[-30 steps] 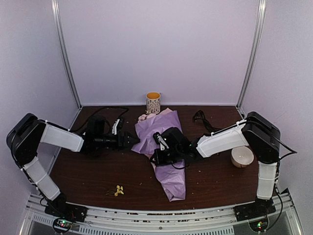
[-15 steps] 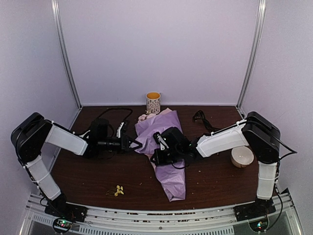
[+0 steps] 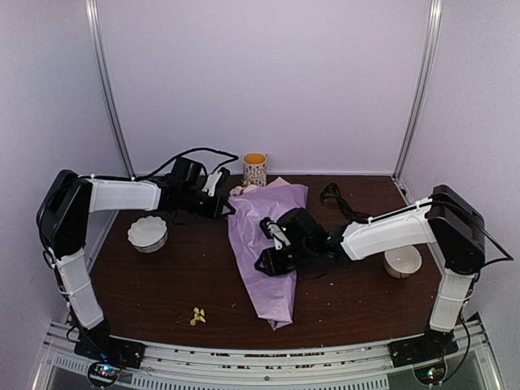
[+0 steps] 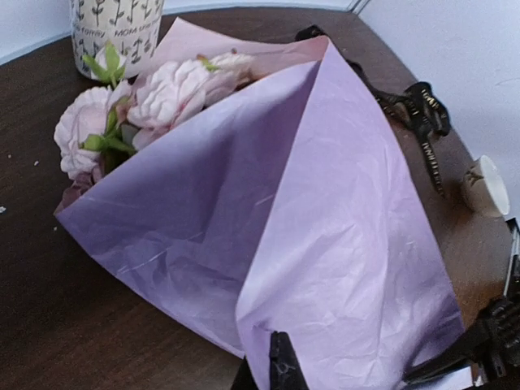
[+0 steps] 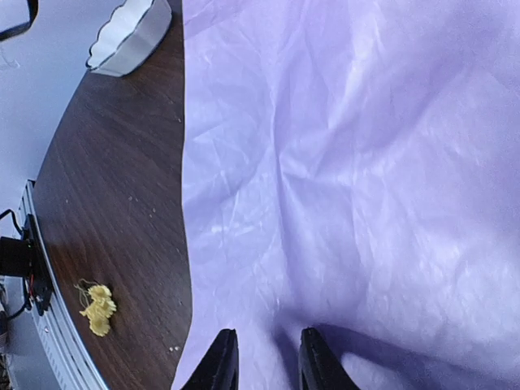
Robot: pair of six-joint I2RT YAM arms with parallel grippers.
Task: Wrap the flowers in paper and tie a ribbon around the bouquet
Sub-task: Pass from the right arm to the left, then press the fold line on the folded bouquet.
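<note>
Bouquet (image 3: 268,244) part-wrapped, ribbon not yet applied. The left gripper (image 3: 223,205) is clenched on the near edge of the paper (image 4: 341,227), which fans out ahead of its fingertips (image 4: 280,366), with the flowers (image 4: 175,89) showing at the far open end. The right gripper (image 5: 266,361) has its jaws slightly parted, tips resting on the paper with nothing clasped between them. The ribbon (image 4: 424,130) lies on the table (image 3: 162,284) beyond and to the right of the left gripper, well apart from both grippers. Likely hazards: the thin sheet could tear at the left pinch if it is pulled hard; with the right jaws released, the fold could spring open, or the whole cone could slide across the table instead of tightening; a flap drawn too far could crush the blooms or drag them out. A loose sprig of yellow blossoms (image 5: 96,307) lies off to the left of the right fingertips, outside the wrap, and may be left out. Legible writing: the mug (image 4: 114,32) beyond the flowers shows "MOM" among printed leaf sprigs, with the neighbouring words unclear; the ribbon's lettering is too small to read.
</note>
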